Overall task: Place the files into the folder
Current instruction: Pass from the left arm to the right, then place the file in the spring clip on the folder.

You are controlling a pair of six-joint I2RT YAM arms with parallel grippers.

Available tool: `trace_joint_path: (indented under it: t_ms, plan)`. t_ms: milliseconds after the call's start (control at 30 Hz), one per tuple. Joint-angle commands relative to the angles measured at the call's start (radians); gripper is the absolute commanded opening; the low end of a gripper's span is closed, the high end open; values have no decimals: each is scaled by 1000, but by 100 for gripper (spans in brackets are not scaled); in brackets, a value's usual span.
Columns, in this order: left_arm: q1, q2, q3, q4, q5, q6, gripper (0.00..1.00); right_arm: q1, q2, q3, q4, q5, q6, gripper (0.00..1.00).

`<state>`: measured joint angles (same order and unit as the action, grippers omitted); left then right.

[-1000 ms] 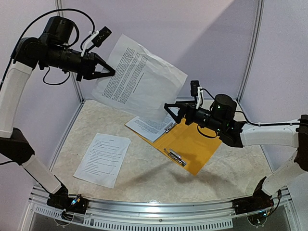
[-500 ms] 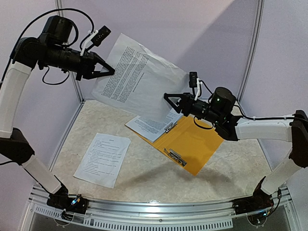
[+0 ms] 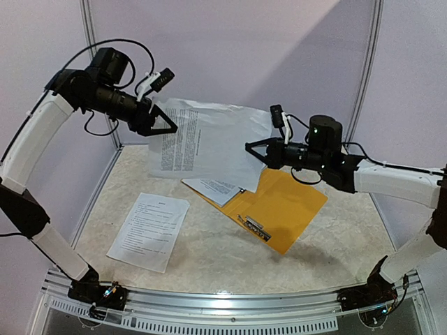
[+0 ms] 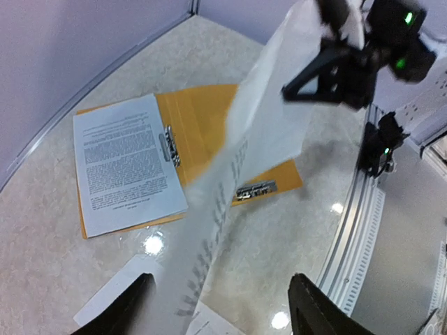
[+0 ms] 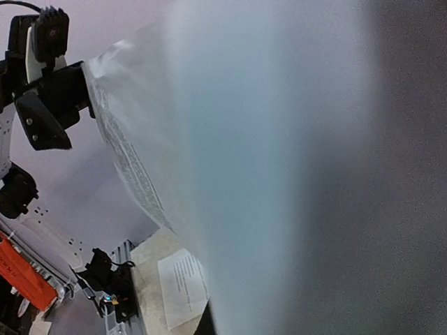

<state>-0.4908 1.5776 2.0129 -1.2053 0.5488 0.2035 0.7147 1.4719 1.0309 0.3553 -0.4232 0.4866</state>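
Right pincer (image 3: 250, 148) clamped on the right edge of one printed sheet (image 3: 206, 139), which hangs in the air, spread out to that pincer's left and reaching across to the left pincer (image 3: 173, 124). Left pincer: fingers (image 4: 126, 307) spread apart in its wrist view, the sheet's near edge running between them, blurred; cannot tell whether either finger touches the paper. Orange-yellow folder (image 3: 283, 209) lies open on the table (image 3: 209, 258) directly below the right pincer, metal clip (image 3: 255, 228) on its near part. A second sheet (image 3: 213, 188) rests on the folder's left half, below and between the two pincers. A third sheet (image 3: 149, 230) lies flat on the table, well below the left pincer and apart from the folder. Right wrist view is almost filled by the held paper, close and out of focus.
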Motion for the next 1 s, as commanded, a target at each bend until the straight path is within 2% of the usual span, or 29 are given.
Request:
trace_joint_path:
  t_ms: [0, 133, 267, 333, 400, 500, 700, 833, 967]
  plan:
    - [16, 4, -139, 70, -113, 68, 71, -60, -105, 195, -744, 92, -207, 0]
    - [17, 34, -230, 116, -158, 102, 73, -114, -148, 316, -1131, 226, -325, 0]
    - [17, 73, -288, 159, -166, 107, 73, -154, -176, 398, -1362, 391, -354, 0]
    - [17, 89, -307, 172, -164, 107, 73, -156, -179, 435, -1445, 491, -352, 0]
    - [15, 101, -322, 181, -161, 111, 73, -156, -180, 460, -1502, 528, -347, 0]
    - [15, 113, -340, 186, -164, 122, 73, -157, -178, 485, -1554, 486, -364, 0]
    - [12, 113, -368, 188, -164, 145, 73, -157, -132, 593, -1726, 290, -403, 0]
    - [9, 116, -380, 192, -166, 153, 73, -156, -140, 619, -1779, 182, -408, 0]
    - [5, 119, -385, 200, -165, 154, 73, -155, -132, 604, -1825, 199, -405, 0]
